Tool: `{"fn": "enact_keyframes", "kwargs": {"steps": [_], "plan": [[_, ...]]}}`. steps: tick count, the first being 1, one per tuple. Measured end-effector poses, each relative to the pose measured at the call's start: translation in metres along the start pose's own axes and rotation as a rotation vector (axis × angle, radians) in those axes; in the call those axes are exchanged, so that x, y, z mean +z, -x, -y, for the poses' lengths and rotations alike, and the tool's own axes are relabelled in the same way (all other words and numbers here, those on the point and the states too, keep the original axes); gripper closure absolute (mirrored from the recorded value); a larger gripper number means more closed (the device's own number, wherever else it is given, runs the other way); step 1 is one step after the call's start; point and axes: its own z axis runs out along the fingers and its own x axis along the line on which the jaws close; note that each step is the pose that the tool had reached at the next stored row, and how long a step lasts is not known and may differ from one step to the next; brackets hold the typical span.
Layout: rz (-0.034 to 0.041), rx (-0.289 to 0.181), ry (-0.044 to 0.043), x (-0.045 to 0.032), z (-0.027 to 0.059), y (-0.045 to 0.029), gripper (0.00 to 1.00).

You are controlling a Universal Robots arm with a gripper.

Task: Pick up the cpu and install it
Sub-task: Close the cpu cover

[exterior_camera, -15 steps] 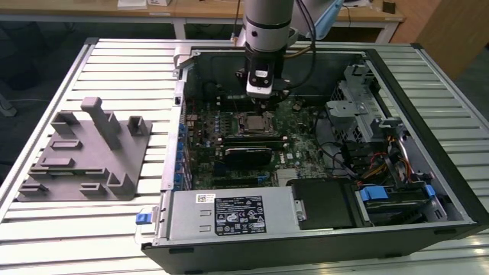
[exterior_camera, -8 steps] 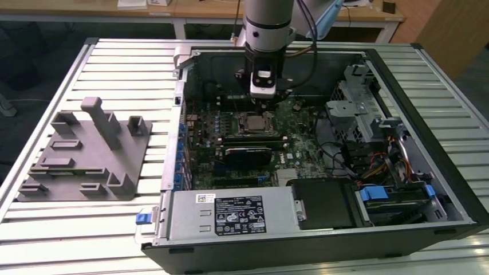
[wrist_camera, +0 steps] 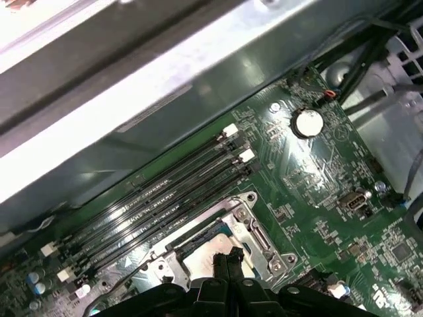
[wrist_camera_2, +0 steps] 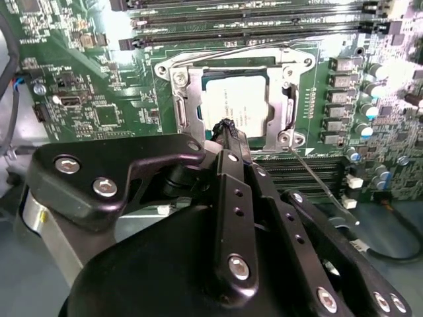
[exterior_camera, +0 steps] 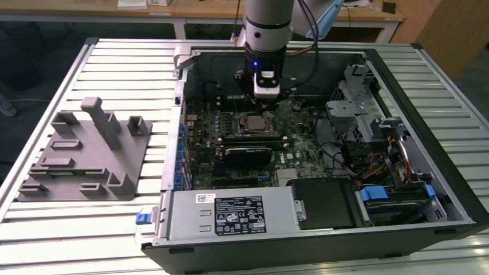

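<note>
While the cpu [wrist_camera_2: 238, 102] is seen lying flat inside the socket frame [wrist_camera_2: 187, 105] on the motherboard [wrist_camera_2: 99, 79], the gripper [wrist_camera_2: 227, 125] is poised directly above it, closed tight and apparently empty. Whether its tips touch the chip's lid cannot be told.

The case [exterior_camera: 217, 71] lies open on top, so the board [exterior_camera: 302, 146] is free from above. The drive cage [exterior_camera: 355, 106] and cables [exterior_camera: 344, 154] crowd the exterior view's right, the power supply [exterior_camera: 229, 213] the side nearest that camera. The socket frame [wrist_camera_2: 188, 109] rings the cpu [wrist_camera_2: 234, 99], memory slots [wrist_camera: 165, 201] lie beside it, and the gripper [wrist_camera_2: 228, 127], fingers pressed together, hangs just above it
</note>
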Motion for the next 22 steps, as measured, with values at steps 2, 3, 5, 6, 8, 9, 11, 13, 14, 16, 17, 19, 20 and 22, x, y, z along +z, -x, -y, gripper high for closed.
{"fn": "enact_keyframes", "kwargs": {"steps": [2, 3, 5, 6, 8, 9, 11, 13, 14, 16, 17, 19, 20, 22], "plan": [[-0.0004, -0.021, 0.0006, 0.0, 0.0, 0.0, 0.89], [-0.0006, -0.032, 0.0009, 0.0, 0.0, 0.0, 0.89], [-0.0008, -0.049, 0.0014, 0.0, 0.0003, -0.0005, 0.89], [-0.0009, -0.056, 0.0014, 0.0, 0.0005, -0.0008, 0.89], [-0.0011, -0.077, 0.0017, 0.0001, 0.0006, -0.0009, 0.89], [-0.0014, -0.09, 0.0021, 0.0001, 0.0006, -0.0009, 0.89], [-0.0018, -0.12, 0.0028, 0.0003, 0.0006, -0.0009, 0.89], [-0.002, -0.152, 0.0028, 0.0004, 0.0007, -0.001, 0.89], [-0.002, -0.168, 0.0028, 0.0004, 0.0007, -0.001, 0.89], [-0.002, -0.203, 0.0026, 0.0007, 0.0006, -0.0009, 0.89], [-0.0018, -0.22, 0.0023, 0.0008, 0.0006, -0.0009, 0.89], [-0.0016, -0.253, 0.0018, 0.0012, 0.0006, -0.0009, 0.89], [-0.0013, -0.27, 0.0011, 0.0014, 0.0006, -0.0009, 0.89], [-0.0007, -0.303, -0.0003, 0.0017, 0.0006, -0.001, 0.89]]}}
